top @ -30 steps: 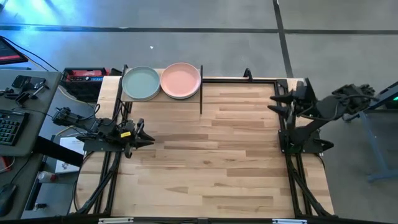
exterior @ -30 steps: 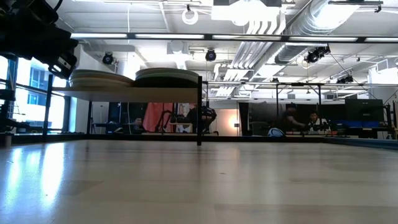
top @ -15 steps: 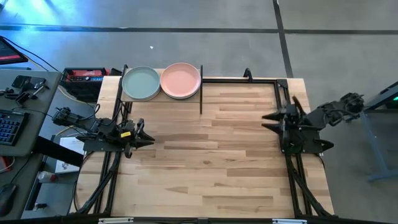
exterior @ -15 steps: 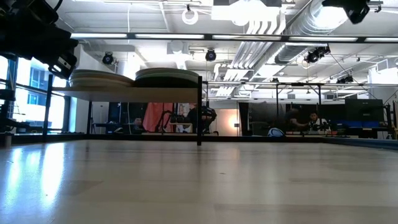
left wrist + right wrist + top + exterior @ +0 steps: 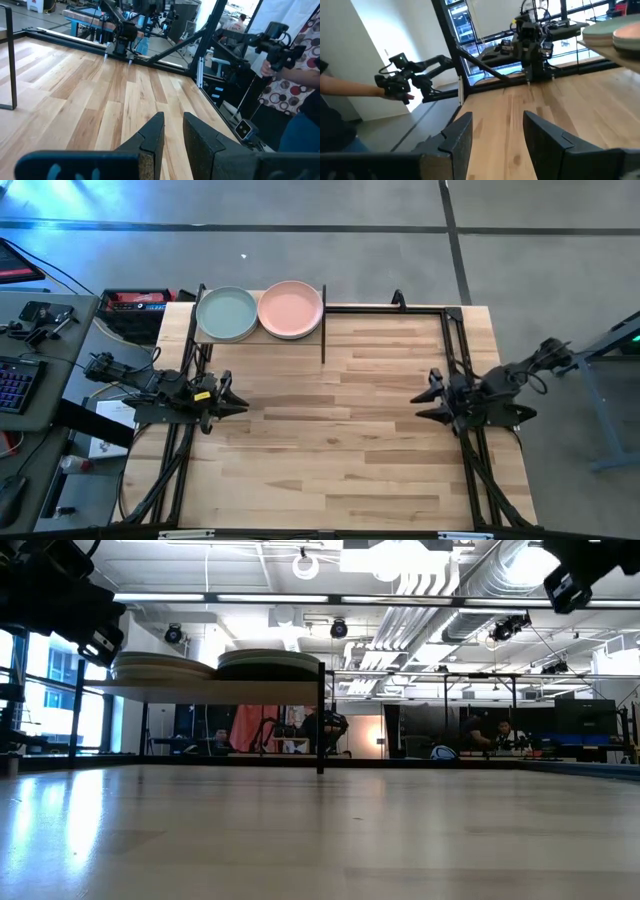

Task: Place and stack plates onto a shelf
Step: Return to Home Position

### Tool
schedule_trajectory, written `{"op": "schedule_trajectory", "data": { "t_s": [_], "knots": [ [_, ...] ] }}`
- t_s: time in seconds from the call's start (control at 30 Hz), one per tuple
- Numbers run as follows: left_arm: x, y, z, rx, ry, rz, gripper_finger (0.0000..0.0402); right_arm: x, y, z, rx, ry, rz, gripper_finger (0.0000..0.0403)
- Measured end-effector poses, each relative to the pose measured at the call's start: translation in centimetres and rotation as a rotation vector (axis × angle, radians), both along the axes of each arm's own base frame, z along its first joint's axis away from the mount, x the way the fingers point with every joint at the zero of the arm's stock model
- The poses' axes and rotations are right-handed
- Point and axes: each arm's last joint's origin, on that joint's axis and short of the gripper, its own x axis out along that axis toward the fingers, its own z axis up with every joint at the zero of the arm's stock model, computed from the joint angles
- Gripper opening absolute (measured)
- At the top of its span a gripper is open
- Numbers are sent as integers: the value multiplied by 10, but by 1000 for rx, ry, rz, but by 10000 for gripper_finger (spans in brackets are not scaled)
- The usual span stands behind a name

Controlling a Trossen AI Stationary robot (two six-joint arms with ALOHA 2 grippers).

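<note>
Jaws first: the left jaws, on the left arm, stand a narrow slit apart with nothing between them, above the worktop's left edge. The right jaws, on the right arm, gape wider, also empty, by the right edge and pointing across the wood. Well apart from both, at the far left corner, the shelf carries two stacks of plates just beside each other: a pale blue-green plate tops the left stack, a pink plate the right.
</note>
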Motion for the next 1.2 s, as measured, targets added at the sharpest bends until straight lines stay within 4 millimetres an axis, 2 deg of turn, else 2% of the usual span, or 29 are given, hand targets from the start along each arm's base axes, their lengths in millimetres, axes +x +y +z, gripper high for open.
{"op": "schedule_trajectory", "data": {
  "t_s": [0.3,0.63,0.83,1.2],
  "knots": [
    [0,0,0,0,0,0,60,2,1,-43,25,-26,-5,156],
    [0,0,0,0,0,0,60,4,2,-72,14,-14,-8,156],
    [0,2,1,80,-19,48,60,5,-1,-74,-61,-5,-66,156],
    [1,6,2,281,-42,176,60,11,-18,-75,-154,-1,-251,156]
  ]
}}
